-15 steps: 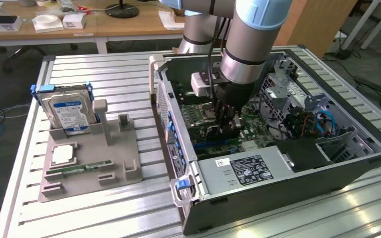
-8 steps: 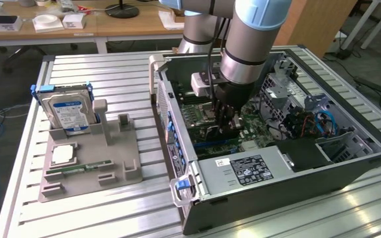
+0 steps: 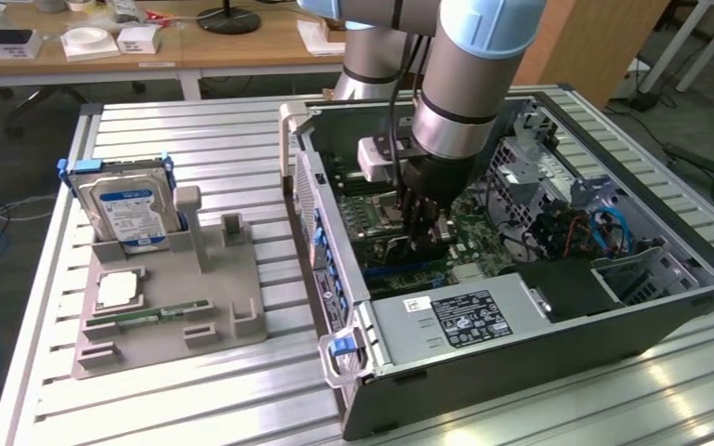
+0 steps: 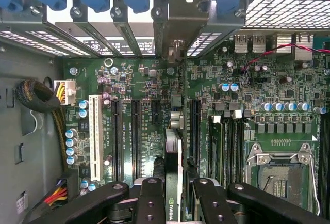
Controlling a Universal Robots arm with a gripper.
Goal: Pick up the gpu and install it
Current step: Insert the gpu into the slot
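Note:
My gripper (image 3: 422, 243) reaches down into the open computer case (image 3: 654, 307), just over the green motherboard (image 3: 376, 218). In the wrist view the gpu (image 4: 174, 146) shows edge-on as a narrow dark card. Its metal bracket (image 4: 178, 22) stands against the case's rear slot openings, and the card lines up over the motherboard (image 4: 149, 126) between two black expansion slots. The gripper (image 4: 178, 198) is shut on the gpu, with one black finger (image 4: 150, 201) on each side of the card's near end.
A grey fixture (image 3: 227, 321) at the exterior view's left holds a hard drive (image 3: 127, 209), a memory stick (image 3: 146, 318) and a processor chip (image 3: 119, 290). Inside the case are the power supply (image 3: 456, 321), a white slot (image 4: 95, 136), the processor socket (image 4: 281, 175) and cable bundles (image 4: 38, 97).

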